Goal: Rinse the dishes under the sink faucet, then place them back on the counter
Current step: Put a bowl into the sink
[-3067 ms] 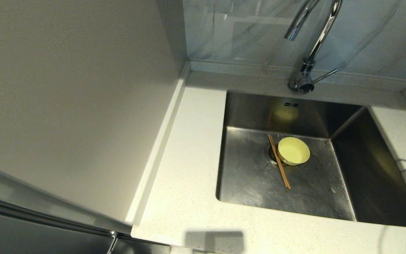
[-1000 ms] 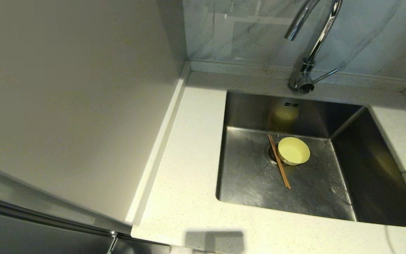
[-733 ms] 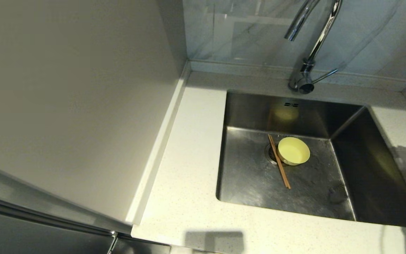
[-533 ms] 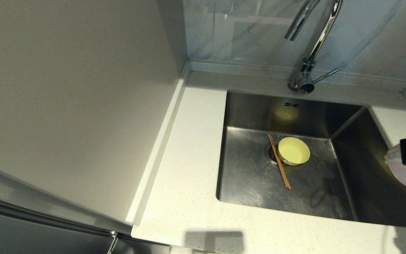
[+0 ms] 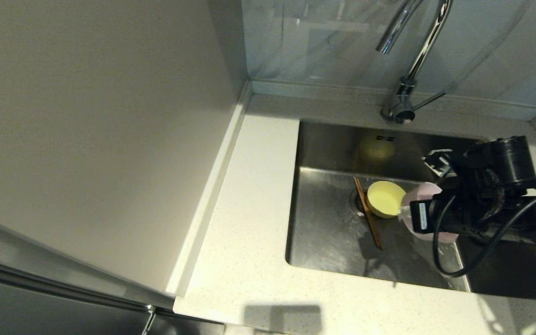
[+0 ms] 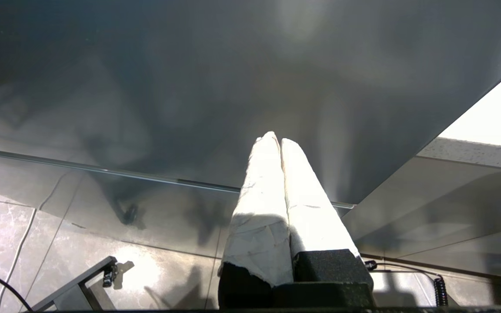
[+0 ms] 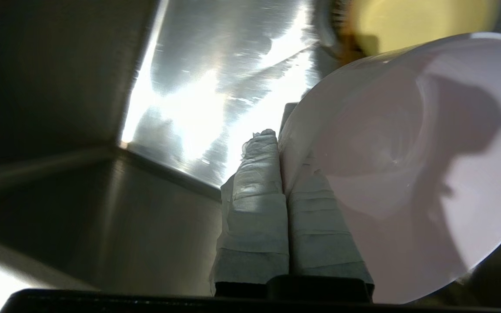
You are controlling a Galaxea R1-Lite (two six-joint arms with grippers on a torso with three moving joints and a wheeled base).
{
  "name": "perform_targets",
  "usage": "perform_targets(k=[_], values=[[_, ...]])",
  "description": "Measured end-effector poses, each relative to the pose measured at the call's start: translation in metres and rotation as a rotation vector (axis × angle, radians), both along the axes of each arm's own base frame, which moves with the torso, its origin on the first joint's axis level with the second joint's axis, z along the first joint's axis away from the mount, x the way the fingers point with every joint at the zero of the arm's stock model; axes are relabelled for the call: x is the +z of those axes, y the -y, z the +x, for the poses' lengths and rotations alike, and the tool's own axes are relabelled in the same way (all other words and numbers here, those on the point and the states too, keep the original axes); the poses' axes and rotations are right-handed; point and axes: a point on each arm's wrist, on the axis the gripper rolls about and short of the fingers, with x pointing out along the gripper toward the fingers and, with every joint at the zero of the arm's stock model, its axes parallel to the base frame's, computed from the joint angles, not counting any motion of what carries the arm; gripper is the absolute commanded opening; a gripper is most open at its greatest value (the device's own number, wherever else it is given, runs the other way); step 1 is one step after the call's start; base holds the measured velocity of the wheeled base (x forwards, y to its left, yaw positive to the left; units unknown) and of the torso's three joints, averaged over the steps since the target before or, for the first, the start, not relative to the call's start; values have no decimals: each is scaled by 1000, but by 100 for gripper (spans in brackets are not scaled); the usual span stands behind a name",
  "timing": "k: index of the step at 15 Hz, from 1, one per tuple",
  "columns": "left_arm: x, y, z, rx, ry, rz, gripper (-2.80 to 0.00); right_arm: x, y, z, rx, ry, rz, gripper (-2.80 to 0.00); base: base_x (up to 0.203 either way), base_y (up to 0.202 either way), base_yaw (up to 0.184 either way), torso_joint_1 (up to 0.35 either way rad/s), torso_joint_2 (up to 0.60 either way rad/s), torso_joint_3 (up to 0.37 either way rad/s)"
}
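Observation:
Over the sink [image 5: 331, 235], my right gripper [image 5: 407, 214] is shut on the rim of the pale-pink dish [image 5: 425, 191], which hangs tilted just right of the pale-yellow bowl [image 5: 385, 198]. The right wrist view shows the taped fingers [image 7: 255, 182] pinching the pink dish [image 7: 407, 165], with the yellow bowl [image 7: 407, 21] beyond. The bowl sits on the basin floor by the drain strainer [image 5: 356, 203]. The brown chopsticks [image 5: 369, 218] lie to its left. The chrome faucet [image 5: 417, 51] stands behind the basin. My left gripper [image 6: 276, 141] is shut and empty, out of the head view.
Speckled counter [image 5: 249, 223] surrounds the sink, with a raised rim along a plain beige wall panel [image 5: 100, 139] on the left. A black cable [image 5: 454, 267] loops under my right arm. The left wrist view faces a dark cabinet front [image 6: 189, 87] and a tiled floor.
My right arm has come in from the right edge with the pink dish and moved left over the sink, beside the yellow bowl. Bowl and chopsticks have not moved.

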Motion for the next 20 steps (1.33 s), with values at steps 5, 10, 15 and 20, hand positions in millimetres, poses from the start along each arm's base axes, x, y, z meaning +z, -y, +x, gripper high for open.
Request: perform_targets(k=[5, 10, 15, 20], values=[[0, 0, 0, 0, 0, 1, -280, -45, -36, 28, 60, -18, 9, -280, 0, 0, 0, 0, 0, 0], [0, 0, 0, 0, 0, 0, -280, -90, -76, 65, 88, 33, 41, -280, 0, 0, 0, 0, 0, 0], [0, 0, 0, 0, 0, 1, -280, -112, -94, 93, 52, 43, 6, -280, 0, 0, 0, 0, 0, 0], [0, 0, 0, 0, 0, 0, -280, -117, -102, 122, 9, 60, -16, -280, 0, 0, 0, 0, 0, 0]])
